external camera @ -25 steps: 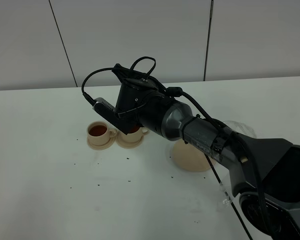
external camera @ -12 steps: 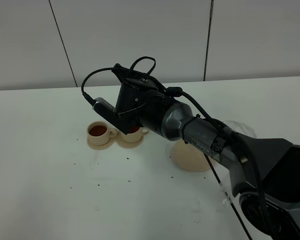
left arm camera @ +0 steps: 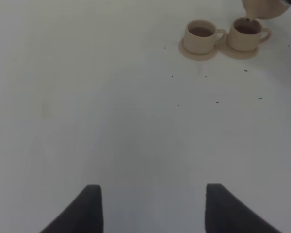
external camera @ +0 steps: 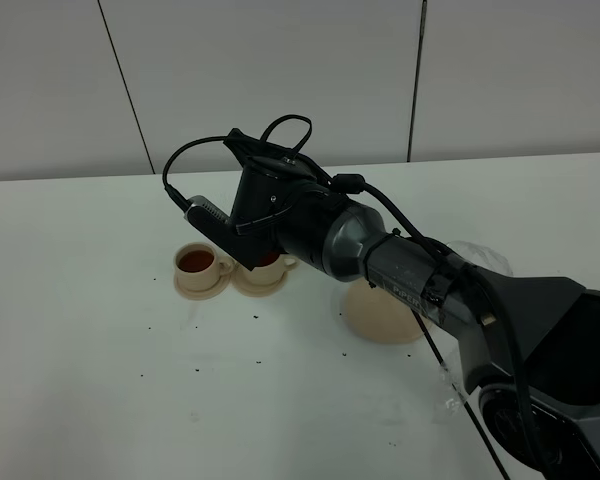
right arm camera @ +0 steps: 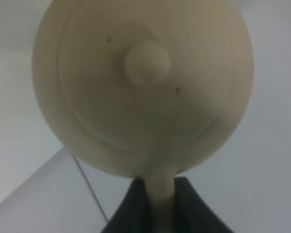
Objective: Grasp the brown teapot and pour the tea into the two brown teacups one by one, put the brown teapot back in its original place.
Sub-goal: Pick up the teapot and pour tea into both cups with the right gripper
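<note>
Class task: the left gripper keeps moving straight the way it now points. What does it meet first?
Probably only bare table: the open left gripper faces white tabletop. The cups sit off to one side, likely outside its path.

- The brown teapot [right arm camera: 145,87] is seen as smooth, matt-glazed beige ceramic.
- The two brown teacups [left arm camera: 222,35] and their small saucers [left arm camera: 199,51] are finished in the same ceramic.
- The wide saucer [external camera: 380,318] appears matt beige.
- The table [external camera: 100,380] is smooth and white.
- The right arm's housing [external camera: 350,245] is formed of satin dark-grey plastic or metal.
</note>
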`<state>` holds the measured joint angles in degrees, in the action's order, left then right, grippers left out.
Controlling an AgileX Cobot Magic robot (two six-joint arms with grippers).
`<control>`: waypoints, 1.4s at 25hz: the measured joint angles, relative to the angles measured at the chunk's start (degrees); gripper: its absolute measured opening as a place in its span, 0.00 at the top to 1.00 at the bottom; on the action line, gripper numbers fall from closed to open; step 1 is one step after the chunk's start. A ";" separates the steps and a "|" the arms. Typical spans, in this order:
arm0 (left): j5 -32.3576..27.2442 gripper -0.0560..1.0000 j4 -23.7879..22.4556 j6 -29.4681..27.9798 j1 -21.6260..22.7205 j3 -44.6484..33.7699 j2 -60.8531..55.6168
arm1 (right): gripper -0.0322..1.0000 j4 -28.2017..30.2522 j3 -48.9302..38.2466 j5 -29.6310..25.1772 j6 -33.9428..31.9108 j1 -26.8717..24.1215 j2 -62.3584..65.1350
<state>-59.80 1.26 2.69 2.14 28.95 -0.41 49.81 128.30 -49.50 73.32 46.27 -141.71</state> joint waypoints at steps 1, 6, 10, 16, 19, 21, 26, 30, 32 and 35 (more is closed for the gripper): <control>0.00 0.44 0.00 0.00 0.00 0.00 0.00 | 0.88 -0.06 0.00 -0.14 -0.39 0.00 0.00; 0.00 0.44 0.00 0.00 0.00 0.00 0.00 | 0.88 -0.06 0.00 -0.65 -1.91 0.00 0.00; 0.00 0.44 0.00 0.00 0.00 0.00 0.00 | 0.88 -0.17 0.00 -0.71 -3.65 0.00 0.00; 0.00 0.44 0.00 0.00 0.00 0.00 0.00 | 0.88 -0.05 0.00 -2.14 -6.51 0.00 0.00; 0.00 0.44 0.00 0.06 0.00 0.00 0.00 | 0.88 -0.05 0.00 -3.34 -7.58 0.00 0.00; 0.00 0.44 0.00 0.06 0.00 0.00 0.00 | 0.88 0.05 0.00 -3.77 -8.42 0.00 0.00; 0.00 0.44 0.00 0.06 0.00 0.00 0.00 | 0.88 0.10 0.00 -4.31 -10.27 0.00 0.00; 0.00 0.44 0.00 0.06 0.00 0.00 0.00 | 0.88 0.03 0.00 -5.23 -13.43 0.00 0.00; 0.00 0.44 0.00 0.01 0.00 0.00 0.00 | 0.88 0.03 0.00 -6.35 -14.95 0.00 0.00; 0.00 0.44 0.00 0.01 0.00 0.00 0.00 | 0.88 0.03 0.00 -8.00 -17.04 0.00 0.00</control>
<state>-59.80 1.26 2.69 2.14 28.95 -0.41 49.84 128.30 -57.50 56.29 46.27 -141.71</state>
